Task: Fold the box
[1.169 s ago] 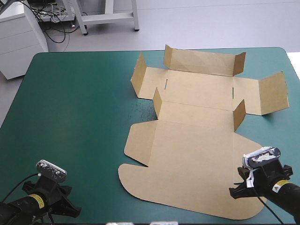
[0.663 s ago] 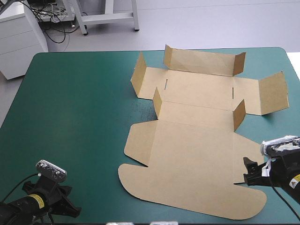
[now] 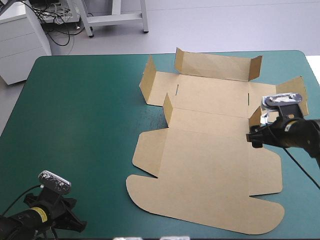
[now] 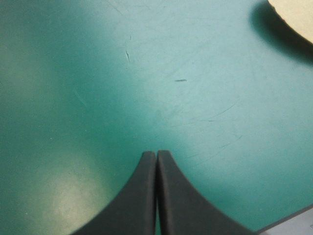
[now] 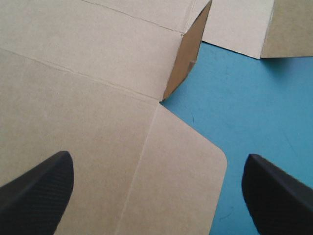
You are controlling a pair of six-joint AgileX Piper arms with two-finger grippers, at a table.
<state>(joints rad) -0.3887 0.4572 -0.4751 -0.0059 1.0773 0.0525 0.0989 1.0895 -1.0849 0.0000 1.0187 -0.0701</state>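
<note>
High view: right pincer [image 3: 252,137], spread, moved forward over box [image 3: 200,170]; left pincer [image 4: 156,156] together.

Black arms [image 3: 300,137], small yellow wrist labels [image 3: 42,216], broad curved black fingers [image 4: 142,196]

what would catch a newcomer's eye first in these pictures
The brown box, a big cut sheet lying mostly flat on the right half of the teal-green table, with flaps standing up at its far end. The right gripper hovers over the sheet's right edge with its fingers wide open, while the left gripper sits at the near left corner, fingers shut over bare table.
</note>
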